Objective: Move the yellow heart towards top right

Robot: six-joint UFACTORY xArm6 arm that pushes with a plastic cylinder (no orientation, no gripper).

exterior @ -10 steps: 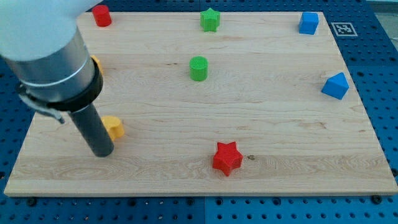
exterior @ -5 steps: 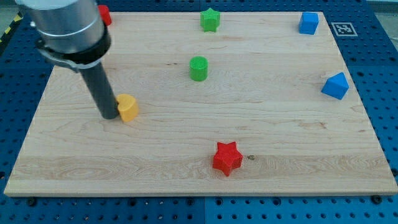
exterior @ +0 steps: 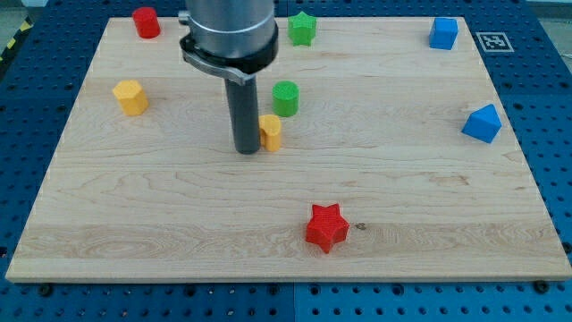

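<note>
Because the push must run toward the view's top right, the tip [exterior: 248,150] sits against the left side of the heart [exterior: 270,131], near mid-board just below the green cylinder [exterior: 285,97]; the rod has no jaws.

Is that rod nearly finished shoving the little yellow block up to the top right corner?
Not nearly. The yellow heart now sits near the board's middle, just below the green cylinder. My tip is pressed against its left side, mid-push. Most of the way toward the blue cube in the top right corner remains, and the green cylinder stands close by.
</note>
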